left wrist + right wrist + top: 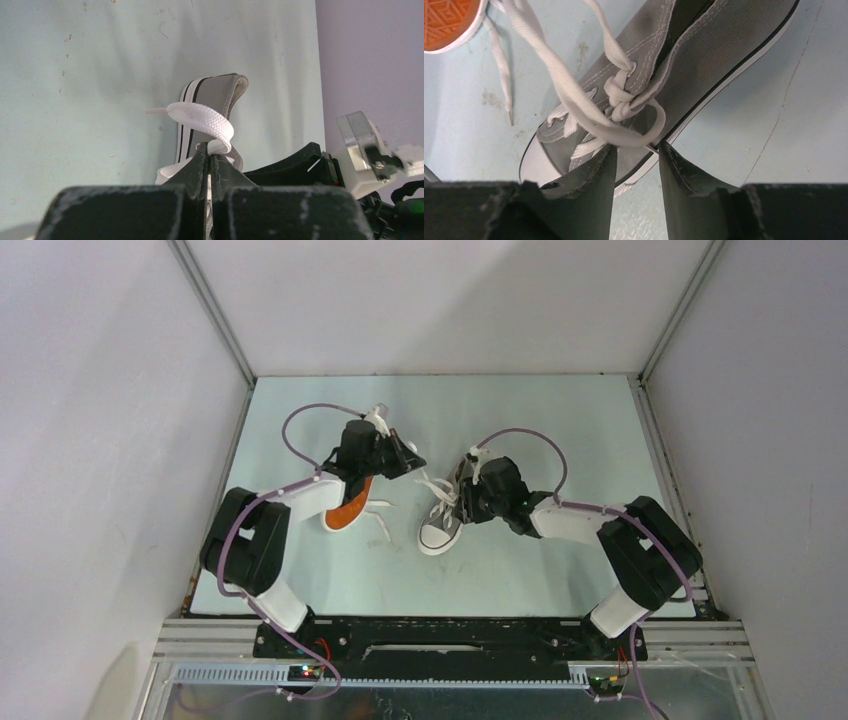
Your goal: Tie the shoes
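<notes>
Upright shoe (709, 55): mid-table between our arms; first crossing made, bow unfinished, we judge.
Left gripper (209, 152): clamped closed on white lace (202, 116).
Right gripper (636, 150): parted around lace loop (624, 138), gripping nothing.
Tipped shoe (350, 512): under our left arm, orange sole showing; laces loose.

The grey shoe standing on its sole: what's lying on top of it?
On the shoe, white laces form a loose knot, one loop reaching toward the open right gripper. From above, that gripper hides the heel.

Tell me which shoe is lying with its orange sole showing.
The left shoe: it is tipped over, with the orange sole exposed. The right shoe stands upright on its sole.
</notes>
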You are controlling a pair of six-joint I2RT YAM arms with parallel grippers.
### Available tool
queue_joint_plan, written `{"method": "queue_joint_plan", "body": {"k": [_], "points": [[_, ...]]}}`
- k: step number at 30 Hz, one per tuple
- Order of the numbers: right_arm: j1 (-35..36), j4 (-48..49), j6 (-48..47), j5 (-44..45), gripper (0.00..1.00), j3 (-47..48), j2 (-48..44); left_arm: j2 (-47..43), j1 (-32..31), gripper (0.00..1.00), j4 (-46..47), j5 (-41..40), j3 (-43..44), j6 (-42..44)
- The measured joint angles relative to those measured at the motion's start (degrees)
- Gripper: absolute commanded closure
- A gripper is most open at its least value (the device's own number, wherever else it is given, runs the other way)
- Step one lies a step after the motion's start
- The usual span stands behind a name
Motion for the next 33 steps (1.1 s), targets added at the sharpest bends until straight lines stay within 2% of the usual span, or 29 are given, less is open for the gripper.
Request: {"method": "queue_joint_plan", "body": {"k": [3, 5, 6, 9, 15, 21, 28, 33], "points": [[-0.24, 0.39, -0.04, -0.52, 0.64, 0.57, 2.05, 0.28, 0.0, 1.0, -0.55, 0.2, 0.02, 0.04], [-0.46, 0.61, -0.04, -1.03, 0.72, 0.59, 2.27, 0.35, 0.04, 1.0, -0.92, 0.33, 0.04, 0.24], [-0.7, 0.79, -0.11, -1.2, 0.81, 0.59, 2.27, 0.39, 0.04, 1.0, -1.16, 0.42, 0.13, 0.42], [-1.27, 0.76, -0.39, -1.31, 1.0, 0.63, 2.29, 0.46, 0.07, 1.0, -1.79, 0.46, 0.61, 0.61], [-1.03, -2.47, 0.04, 1.22, 1.0, 0.68, 0.63, 0.44, 0.28, 1.0, -3.04, 0.04, 0.72, 1.51], [-2.75, -11.63, 2.54, 6.62, 1.0, 0.48, -8.02, 0.15, 0.52, 1.0, -6.16, -1.64, 0.72, 2.47], [-11.91, -23.39, 6.97, 8.87, 1.0, -1.7, -13.6, -1.09, 1.29, 1.0, -10.93, -4.52, 2.12, 4.2], [-21.94, -32.26, 11.02, 11.87, 1.0, -3.56, -19.85, -1.97, 2.6, 1.0, -15.23, -8.41, 3.43, 5.77]]}}
